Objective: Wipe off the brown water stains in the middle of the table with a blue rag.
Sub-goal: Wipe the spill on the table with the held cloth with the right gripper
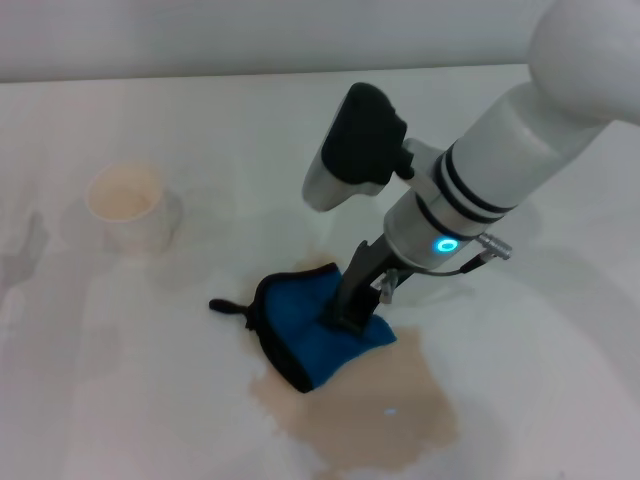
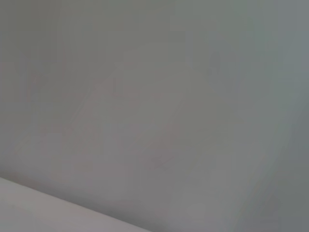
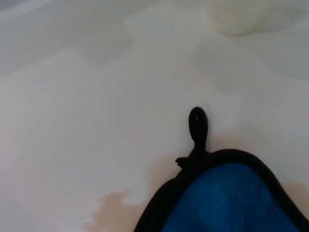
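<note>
I am driving the right arm here, and the right gripper (image 1: 352, 318) is pressing down on the blue rag (image 1: 305, 325), near the middle of the table (image 1: 560, 340). The dark fingers (image 1: 358, 285) are coming down steeply from the white wrist and ending on the cloth. It looks to me that they are close together and pinning the rag against the table, but the tips are sinking into the fabric, so I cannot tell if they are truly clamped on a fold or only pushing on it.

The rag is lying bunched, with its black trimmed edge curling up on the side toward the robot's left. Its black loop tab (image 1: 226, 306) is pointing away toward the paper cup (image 1: 132, 207), which is standing well apart at the left. In the right wrist view the loop tab (image 3: 198, 126) is lying flat on the white surface beyond the rag (image 3: 231, 203).

The relation that matters for me is this: the rag is sitting on the far edge of the brown water stains (image 1: 370, 410), and most of the puddle is spreading from the gripper toward the robot's body and a little to the right. So I am judging that the coming stroke should pull the cloth back toward me, across the long part of the puddle. The right arm is the nearer one.

The left gripper is not appearing anywhere; its wrist camera is giving only a plain grey surface.
</note>
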You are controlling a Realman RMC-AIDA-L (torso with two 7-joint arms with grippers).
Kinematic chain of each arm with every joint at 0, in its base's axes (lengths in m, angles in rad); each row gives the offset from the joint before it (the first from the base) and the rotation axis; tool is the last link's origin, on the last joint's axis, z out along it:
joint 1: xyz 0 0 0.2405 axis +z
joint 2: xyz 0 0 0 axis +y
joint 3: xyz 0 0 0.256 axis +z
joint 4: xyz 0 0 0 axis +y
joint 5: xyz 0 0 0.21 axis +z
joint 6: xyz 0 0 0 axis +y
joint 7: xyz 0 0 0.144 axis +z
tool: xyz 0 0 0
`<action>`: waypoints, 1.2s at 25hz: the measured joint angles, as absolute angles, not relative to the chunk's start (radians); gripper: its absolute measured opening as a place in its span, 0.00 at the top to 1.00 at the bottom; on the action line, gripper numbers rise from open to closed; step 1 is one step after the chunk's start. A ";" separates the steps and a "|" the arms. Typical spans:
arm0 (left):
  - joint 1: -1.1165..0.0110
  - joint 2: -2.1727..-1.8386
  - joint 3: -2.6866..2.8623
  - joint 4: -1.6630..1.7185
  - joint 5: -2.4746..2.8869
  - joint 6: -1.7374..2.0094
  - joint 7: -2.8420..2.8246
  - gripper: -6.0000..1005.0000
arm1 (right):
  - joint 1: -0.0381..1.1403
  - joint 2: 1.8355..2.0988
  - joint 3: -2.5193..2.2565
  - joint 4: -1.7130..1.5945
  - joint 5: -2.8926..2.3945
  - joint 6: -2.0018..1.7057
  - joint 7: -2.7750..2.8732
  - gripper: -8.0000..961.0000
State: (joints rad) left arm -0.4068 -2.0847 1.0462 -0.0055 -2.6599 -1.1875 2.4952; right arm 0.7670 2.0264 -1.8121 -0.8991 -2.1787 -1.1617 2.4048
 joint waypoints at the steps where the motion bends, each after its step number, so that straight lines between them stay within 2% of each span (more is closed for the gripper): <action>1: -0.407 -2.085 1.046 -0.005 -2.660 -1.187 2.495 0.11 | 0.767 2.026 -1.827 -0.905 -2.173 -1.159 2.404 0.90; 13: -0.415 -2.085 1.046 -0.005 -2.660 -1.184 2.497 0.11 | 0.753 2.027 -1.875 -0.914 -2.168 -0.976 2.403 0.91; 22: -0.416 -2.085 1.042 -0.006 -2.664 -1.182 2.498 0.11 | 0.777 2.018 -1.834 -0.819 -2.197 -0.815 2.403 0.91; 30: -0.418 -2.085 1.040 -0.005 -2.667 -1.182 2.500 0.11 | 0.806 2.026 -1.830 -0.749 -2.220 -0.817 2.404 0.91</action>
